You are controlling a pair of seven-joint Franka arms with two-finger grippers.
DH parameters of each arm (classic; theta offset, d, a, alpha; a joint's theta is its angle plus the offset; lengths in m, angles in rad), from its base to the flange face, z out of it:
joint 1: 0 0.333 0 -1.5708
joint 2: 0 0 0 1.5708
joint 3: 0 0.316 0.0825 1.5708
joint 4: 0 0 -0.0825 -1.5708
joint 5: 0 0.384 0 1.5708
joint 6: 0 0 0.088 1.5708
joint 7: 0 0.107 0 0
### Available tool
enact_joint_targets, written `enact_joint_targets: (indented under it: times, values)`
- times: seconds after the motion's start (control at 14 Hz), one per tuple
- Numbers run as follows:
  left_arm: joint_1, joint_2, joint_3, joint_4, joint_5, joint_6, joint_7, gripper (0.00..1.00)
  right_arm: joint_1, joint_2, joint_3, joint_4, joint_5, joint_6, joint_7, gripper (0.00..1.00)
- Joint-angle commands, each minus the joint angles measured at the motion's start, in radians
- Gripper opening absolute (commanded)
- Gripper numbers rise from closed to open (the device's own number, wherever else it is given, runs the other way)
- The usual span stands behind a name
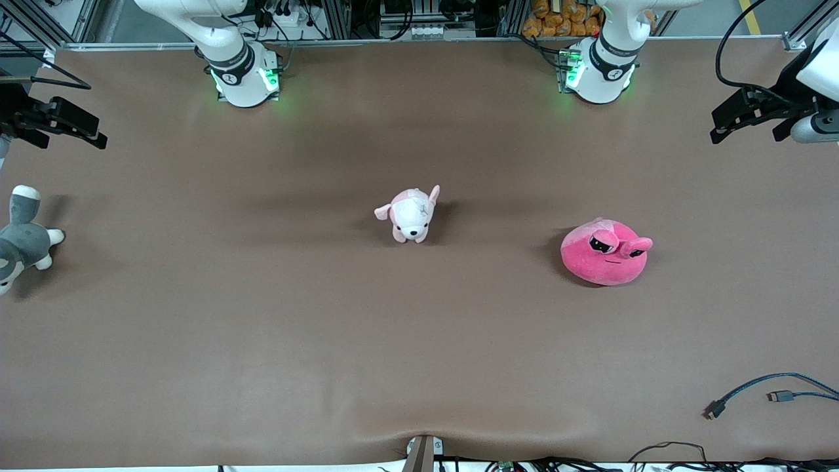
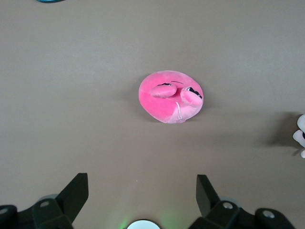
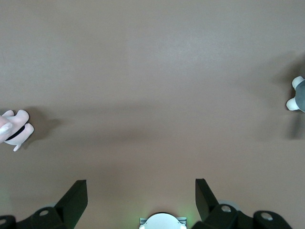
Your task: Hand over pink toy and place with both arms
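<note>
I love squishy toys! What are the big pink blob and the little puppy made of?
The pink toy looks like soft plush fabric: matte, fuzzy surface, rounded stuffed shape, and eyes that seem stitched on. The puppy plush also looks like short-pile plush, pale pink and white, with ears that stick out. Their stuffing cannot be seen.

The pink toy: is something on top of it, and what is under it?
Nothing lies on the pink toy; no hand touches it. It rests on the brown table. The surface directly beneath it is covered, so it cannot be seen.
</note>
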Motion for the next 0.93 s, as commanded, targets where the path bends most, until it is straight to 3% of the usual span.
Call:
enact_joint_targets:
  times: [0.0, 0.85]
  values:
    - [0.005, 0.013, -0.001, 0.026, 0.002, -0.012, 0.015, 1.0, -0.007, -0.017, 0.007, 0.0, 0.004, -0.01, 0.007, 1.0]
    - [0.017, 0.026, 0.002, 0.029, -0.013, -0.02, -0.003, 1.0, -0.002, -0.015, 0.005, 0.0, 0.002, -0.007, 0.01, 1.0]
